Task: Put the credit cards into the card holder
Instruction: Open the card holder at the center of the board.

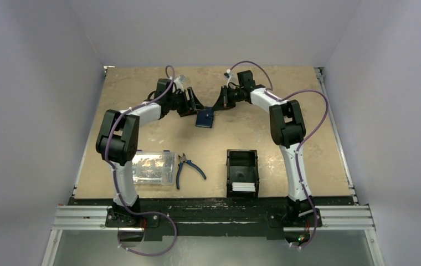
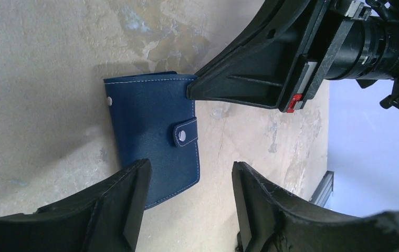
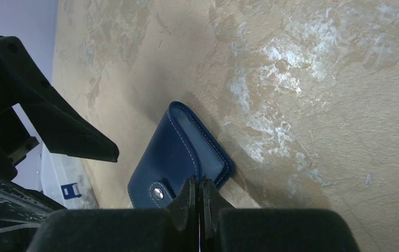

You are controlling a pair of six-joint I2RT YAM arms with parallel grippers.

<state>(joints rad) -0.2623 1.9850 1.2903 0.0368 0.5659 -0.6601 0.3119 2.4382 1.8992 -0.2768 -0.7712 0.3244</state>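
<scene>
- Worktop (image 1: 286,111): both arms reach into its 12 o'clock half and meet just beyond centre.
- Black tray (image 1: 231,166): sits at 6 o'clock by the near edge, well apart from where the arms work.
- Left fingers (image 2: 134,181): stand apart, wide enough to take the card holder's width, and come in from 10 o'clock in the top view. One finger overlaps a corner of the holder. I cannot tell whether it touches, and nothing looks clamped.
- Right fingers (image 3: 197,197): pressed together with the card holder's edge between them, coming in from 2 o'clock. Their tips grip the card holder's edge and hold it up.
- Card holder (image 2: 153,142): held up off the worktop by the right fingers, folded shut, between the two sets of fingers.
- Credit cards (image 1: 243,187): a pale stack at the tray's 6 o'clock end. None is in either set of fingers or in the holder.
- Snap tab (image 2: 185,134): wraps over the holder's free edge, stud fastened.
- Step in hand (judgement): opening the holder. Card loading is not begun.
- Next move (judgement): the left fingers need to catch the tab or cover edge and peel it up while the right fingers hold the body up. The snap needs a firm pull. The holder is thin and flat and could slide in the grip.
</scene>
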